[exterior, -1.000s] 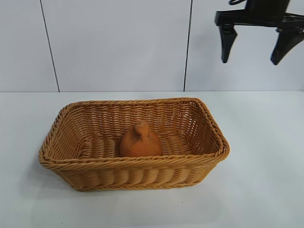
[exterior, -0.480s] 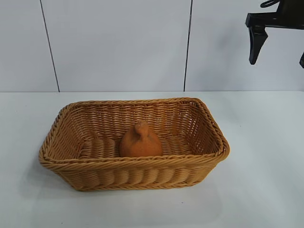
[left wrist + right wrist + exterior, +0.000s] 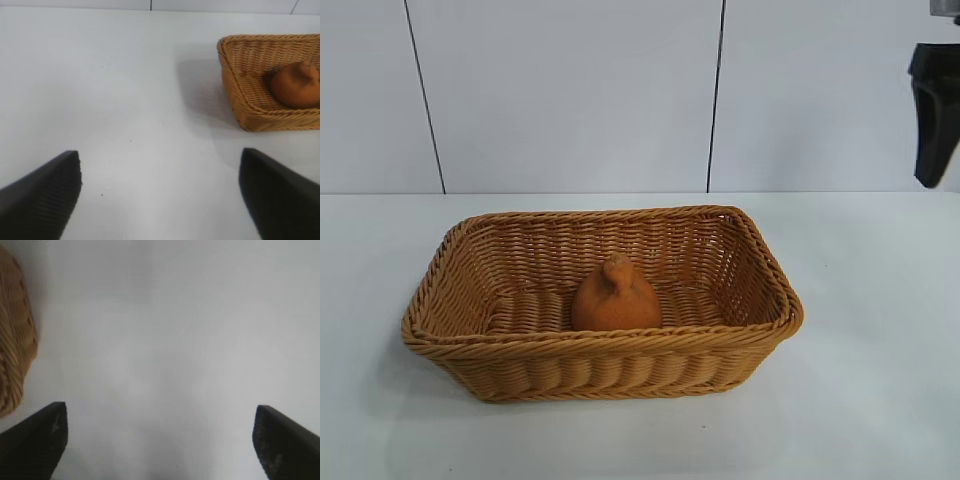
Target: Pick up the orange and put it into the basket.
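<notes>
The basket was woven wicker with a braided rim; the orange looked matt and rough; the surface was smooth.

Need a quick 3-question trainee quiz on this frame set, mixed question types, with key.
1. True or false: the orange lies on the table beside the basket.
2. Multiple choice: the right pincer is A) shut on the orange, B) open and empty over bare table, off to the basket's right, C) inside the basket.
3. Fill in: in the left wrist view, the left pincer is ____ and holds nothing.

Key: 1. False, the orange sits inside the basket, knob up. 2. B. 3. open.
</notes>
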